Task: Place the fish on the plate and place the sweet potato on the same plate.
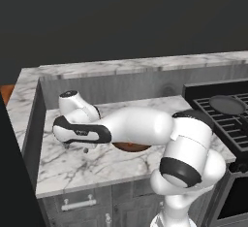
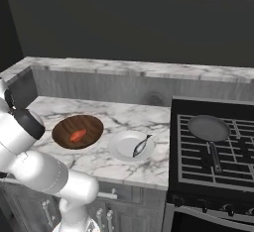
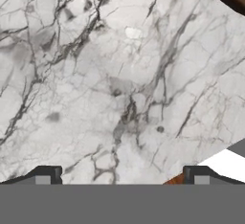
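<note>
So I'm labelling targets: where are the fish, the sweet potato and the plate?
fish (image 2: 141,145), right base view, mid-body, lying on the plate.
sweet potato (image 2: 78,136), right base view, its middle, inside the wooden bowl.
plate (image 2: 119,146), right base view, bare white surface left of the fish.

wooden bowl (image 1: 131,147) mostly hidden behind arm, bowl rim cut off top corner

I'm looking at a grey-veined marble worktop (image 2: 124,114) — on it sit a dark wooden bowl (image 2: 78,131) and, just to its right, the white plate (image 2: 131,145). Beside the worktop stands a black stove (image 2: 213,146) — a frying pan (image 2: 208,128) on its grate.
</note>
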Controlling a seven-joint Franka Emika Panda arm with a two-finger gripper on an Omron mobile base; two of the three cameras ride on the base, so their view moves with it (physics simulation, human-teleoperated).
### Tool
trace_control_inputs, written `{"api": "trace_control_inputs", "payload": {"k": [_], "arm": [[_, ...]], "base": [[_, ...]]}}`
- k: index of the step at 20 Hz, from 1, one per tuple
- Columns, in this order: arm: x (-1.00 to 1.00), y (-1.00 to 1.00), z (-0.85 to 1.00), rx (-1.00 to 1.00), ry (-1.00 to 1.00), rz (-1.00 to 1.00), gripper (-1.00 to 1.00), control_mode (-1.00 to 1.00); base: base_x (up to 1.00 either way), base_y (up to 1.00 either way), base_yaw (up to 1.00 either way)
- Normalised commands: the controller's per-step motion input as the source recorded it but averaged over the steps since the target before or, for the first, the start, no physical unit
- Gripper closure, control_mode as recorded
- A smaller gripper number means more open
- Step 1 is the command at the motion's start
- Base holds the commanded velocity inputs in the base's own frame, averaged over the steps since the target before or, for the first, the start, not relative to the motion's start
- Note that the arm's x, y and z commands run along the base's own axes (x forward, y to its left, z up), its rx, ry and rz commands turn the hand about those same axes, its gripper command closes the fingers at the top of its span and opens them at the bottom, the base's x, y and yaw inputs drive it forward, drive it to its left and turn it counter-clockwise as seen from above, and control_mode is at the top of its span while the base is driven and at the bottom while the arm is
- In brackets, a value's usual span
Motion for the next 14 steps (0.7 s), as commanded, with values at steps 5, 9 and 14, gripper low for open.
{"api": "trace_control_inputs", "payload": {"k": [5, 9, 14], "arm": [[0.0, -0.13, 0.04, 0.0, 0.0, 0.0, -1.0, -1.0], [0.0, -0.36, 0.13, 0.0, 0.0, 0.01, -1.0, -1.0], [-0.02, -0.39, 0.15, 0.0, 0.0, 0.17, -1.0, -1.0]], "base": [[0.0, 0.0, 0.0], [0.0, 0.0, 0.0], [0.0, 0.0, 0.0]]}}
